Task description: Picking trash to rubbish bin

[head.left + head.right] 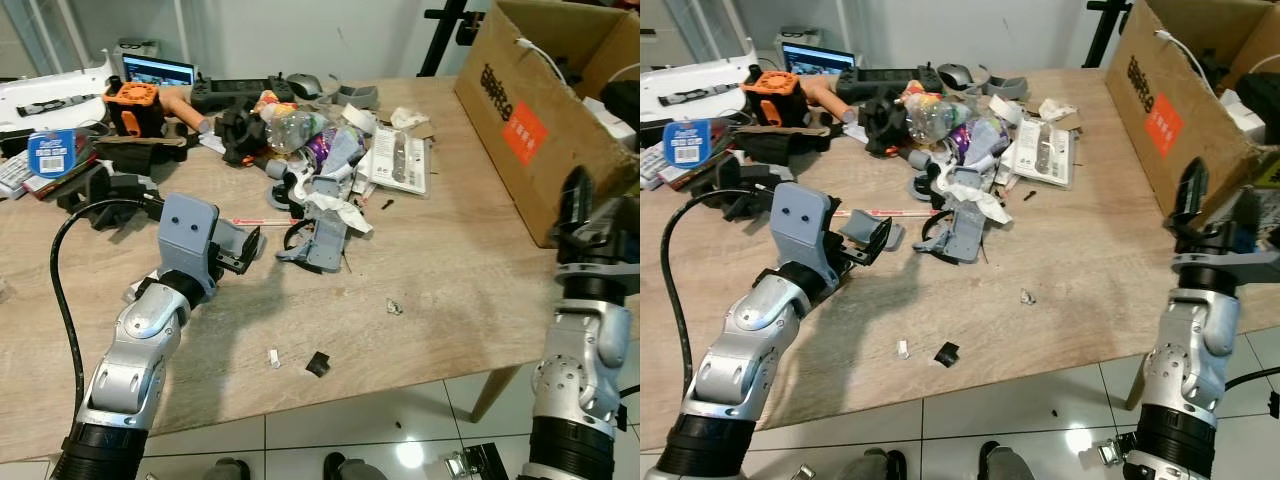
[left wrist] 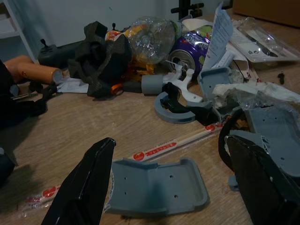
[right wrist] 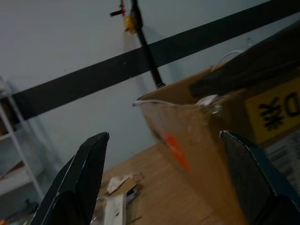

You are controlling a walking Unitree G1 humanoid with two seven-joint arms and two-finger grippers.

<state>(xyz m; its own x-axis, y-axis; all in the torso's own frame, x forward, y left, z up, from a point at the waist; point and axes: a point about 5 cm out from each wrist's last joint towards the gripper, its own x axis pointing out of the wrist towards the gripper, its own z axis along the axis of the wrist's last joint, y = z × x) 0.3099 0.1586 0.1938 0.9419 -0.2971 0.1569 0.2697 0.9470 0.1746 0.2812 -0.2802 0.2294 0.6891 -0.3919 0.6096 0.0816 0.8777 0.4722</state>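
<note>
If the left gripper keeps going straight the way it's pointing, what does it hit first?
Most likely the pile of trash lying on the wooden table ahead of the open left gripper fingers; depth is uncertain.

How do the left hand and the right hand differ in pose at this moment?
The left hand is low over the table, reaching over a flat grey plastic piece that lies below its fingers. The right hand is raised, fingers pointing up beside the cardboard box, with nothing between them. Both are open.
</note>
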